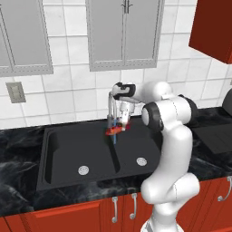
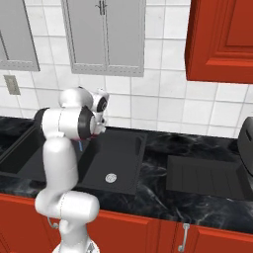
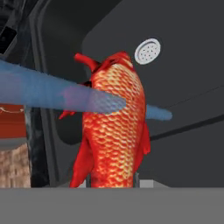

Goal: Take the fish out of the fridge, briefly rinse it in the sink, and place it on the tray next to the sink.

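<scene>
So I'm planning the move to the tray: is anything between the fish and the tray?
Nothing visible stands in the way. The gripper holds the fish over the sink, under the water stream. Bare counter separates the sink from the tray.

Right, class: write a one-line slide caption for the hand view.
Red fish held under a blue stream of water above the black sink.
</scene>
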